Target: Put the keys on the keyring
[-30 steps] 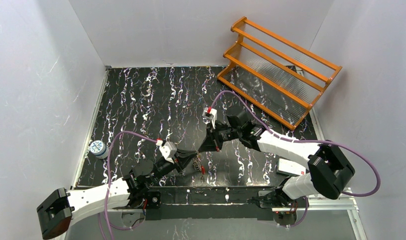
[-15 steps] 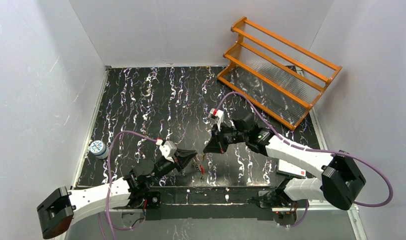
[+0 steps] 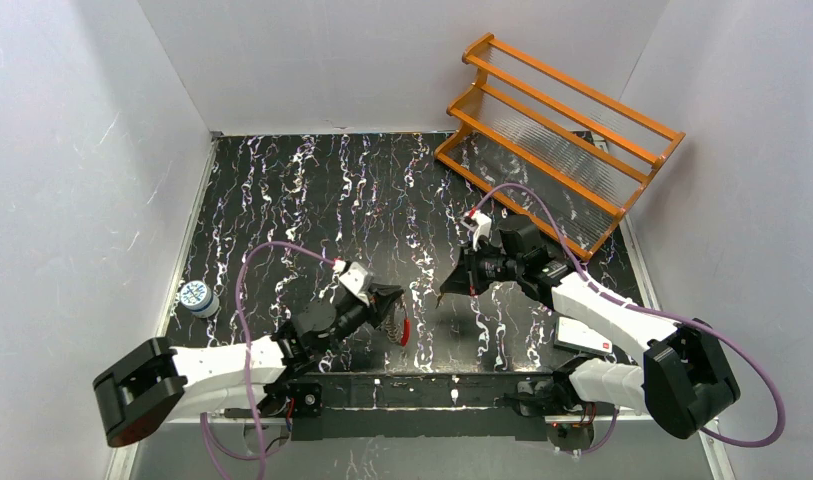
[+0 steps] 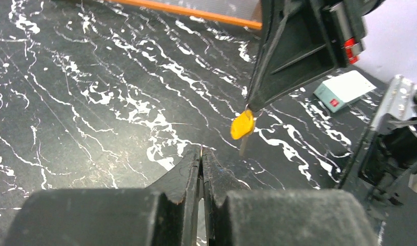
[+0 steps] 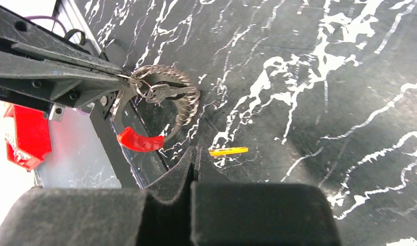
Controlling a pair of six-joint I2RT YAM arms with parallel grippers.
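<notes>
1. Your left claw (image 3: pixel 389 300) is pressed together, pinching the keyring (image 5: pixel 162 105) by its wire. The loop hangs off the tips, with its red section (image 5: pixel 139 140) at 6 o'clock.
2. You can see the silvery key (image 5: pixel 164 92) against the loop, just beside those tips.
3. Your right claw (image 3: pixel 448 287) is pinching the gold key (image 4: pixel 242 125), which hangs from its tips. From above it is near the ring, at its 2 o'clock, and not touching it.
4. On the table (image 3: pixel 282 200), an orange rack (image 3: pixel 557 140) stands at 1 o'clock and a white box (image 3: pixel 585 336) lies at 4 o'clock.
</notes>
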